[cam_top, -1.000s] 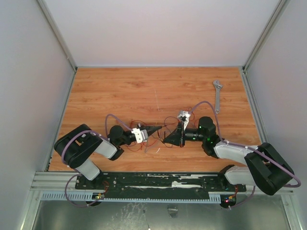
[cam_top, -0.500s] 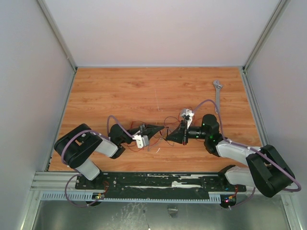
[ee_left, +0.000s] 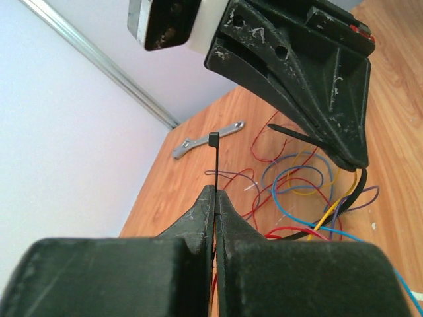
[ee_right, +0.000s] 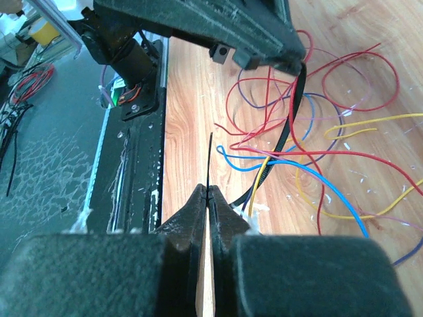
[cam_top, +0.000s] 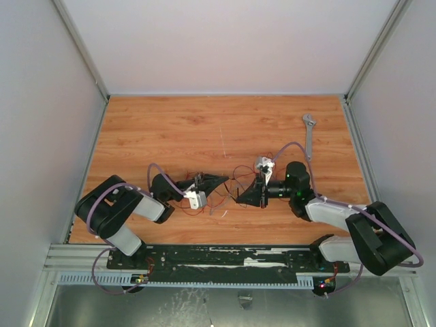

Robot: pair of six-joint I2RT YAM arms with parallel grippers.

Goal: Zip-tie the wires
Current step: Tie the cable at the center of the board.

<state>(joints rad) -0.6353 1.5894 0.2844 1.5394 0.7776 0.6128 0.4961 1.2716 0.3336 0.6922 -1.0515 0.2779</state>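
Pinching zip tie (ee_left: 213, 165) head, left fingers (ee_left: 197, 214), right fingers (ee_right: 188, 211) pinching tail

tangled wires (ee_right: 310, 132), black zip tie (ee_right: 285, 139) bowed across

Left gripper (ee_left: 215, 198) and right gripper (ee_right: 207, 193), both closed, face each other.

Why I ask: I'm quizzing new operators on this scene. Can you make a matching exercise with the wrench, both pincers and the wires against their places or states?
Things: 1 wrench; 2 left pincer; 3 right pincer; 4 wires.
States: A loose loops between the pincers; B shut on the zip tie at its square head end; C lying near the far right edge of the table; D shut on the zip tie's thin pointed end.
Pairs: 1-C; 2-B; 3-D; 4-A.
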